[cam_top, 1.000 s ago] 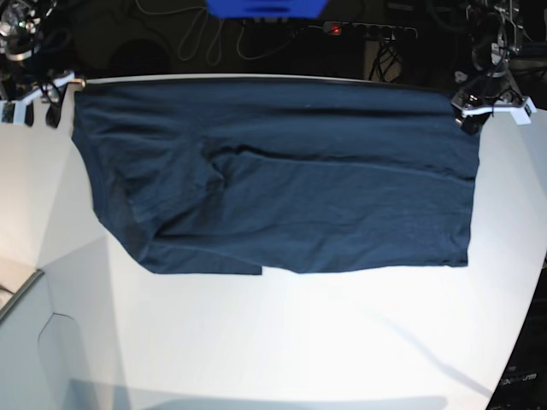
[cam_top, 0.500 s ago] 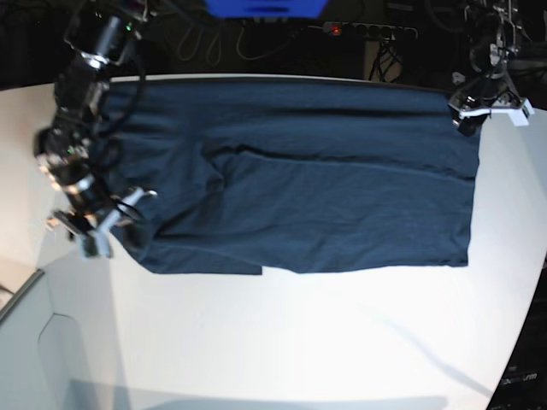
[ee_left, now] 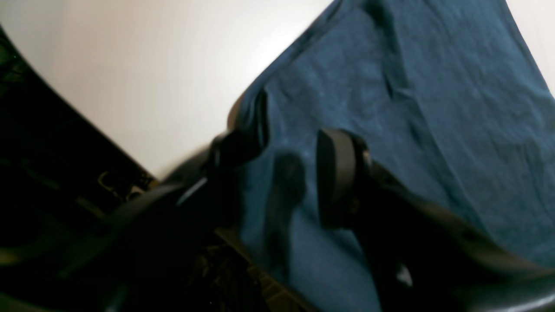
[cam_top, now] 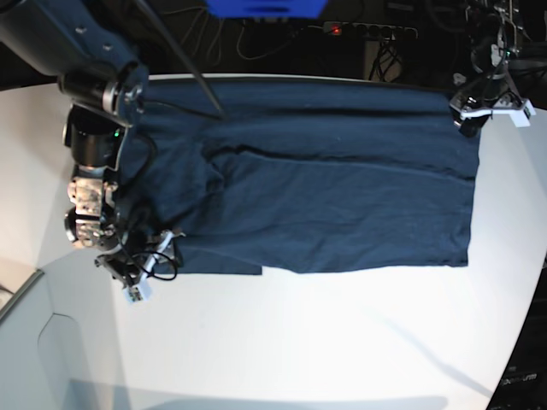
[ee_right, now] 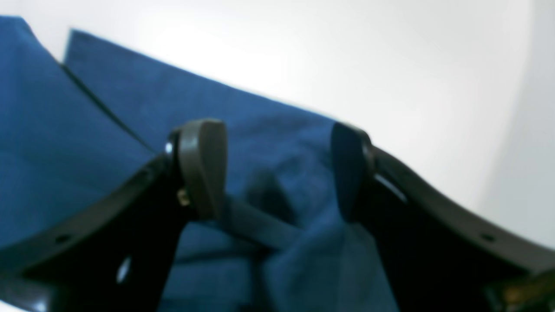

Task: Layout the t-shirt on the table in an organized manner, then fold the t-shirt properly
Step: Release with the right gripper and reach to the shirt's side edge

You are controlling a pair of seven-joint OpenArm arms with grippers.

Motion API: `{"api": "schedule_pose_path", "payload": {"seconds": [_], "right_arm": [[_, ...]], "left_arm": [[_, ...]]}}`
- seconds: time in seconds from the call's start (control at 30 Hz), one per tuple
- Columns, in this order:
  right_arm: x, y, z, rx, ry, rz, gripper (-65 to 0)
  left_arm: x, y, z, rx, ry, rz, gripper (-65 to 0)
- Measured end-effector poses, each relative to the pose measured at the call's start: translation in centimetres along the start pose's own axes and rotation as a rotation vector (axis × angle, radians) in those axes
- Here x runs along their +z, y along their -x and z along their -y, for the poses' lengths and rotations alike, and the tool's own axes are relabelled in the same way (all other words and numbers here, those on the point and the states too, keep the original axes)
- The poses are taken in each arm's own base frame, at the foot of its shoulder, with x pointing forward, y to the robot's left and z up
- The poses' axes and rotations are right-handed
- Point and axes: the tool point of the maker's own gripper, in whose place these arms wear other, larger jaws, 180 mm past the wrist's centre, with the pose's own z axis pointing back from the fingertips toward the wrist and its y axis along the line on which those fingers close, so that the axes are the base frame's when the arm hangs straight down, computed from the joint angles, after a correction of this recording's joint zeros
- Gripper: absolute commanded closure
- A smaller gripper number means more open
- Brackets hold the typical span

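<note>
Fingers (ee_right: 204,169) of our right gripper (ee_right: 277,173) are gaping over the t-shirt (cam_top: 325,188) hem; left gripper (ee_left: 295,177) fingers are part open around its limp corner, so we are judging edges best.

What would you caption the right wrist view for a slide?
Open right gripper straddling a bunched fold of the navy t-shirt on the white table.

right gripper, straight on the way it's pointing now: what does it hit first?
Most likely the t-shirt. The right gripper stands open right above a bunched fold near the shirt's edge, with the table beyond. Depth is unclear; the cloth may already touch the fingers.
</note>
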Motion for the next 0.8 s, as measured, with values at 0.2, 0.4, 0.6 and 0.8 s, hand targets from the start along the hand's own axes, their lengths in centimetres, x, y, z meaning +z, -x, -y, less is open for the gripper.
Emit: {"api": "schedule_pose_path", "payload": {"seconds": [0.2, 0.4, 0.6, 0.8], "right_arm": [[-0.3, -1.1, 0.9, -0.035, 0.046, 0.098, -38.4], [0.0, 0.3, 3.3, -0.068, 0.207, 0.12, -38.5], [-0.1, 3.3, 4.1, -0.116, 0.255, 0.122, -38.5], [-0.5, 3.9, 3.6, -0.141, 0.238, 0.128, -28.4]], "left_arm": [[0.0, 0.1, 0.0, 0.001, -0.001, -0.002, -27.6], [-0.2, 0.0, 0.1, 0.004, 0.001, 0.0, -27.6], [-0.3, -0.2, 0.3, 0.004, 0.004, 0.004, -27.6], [-0.3, -0.1, 0.2, 0.004, 0.002, 0.002, -27.6]]}}
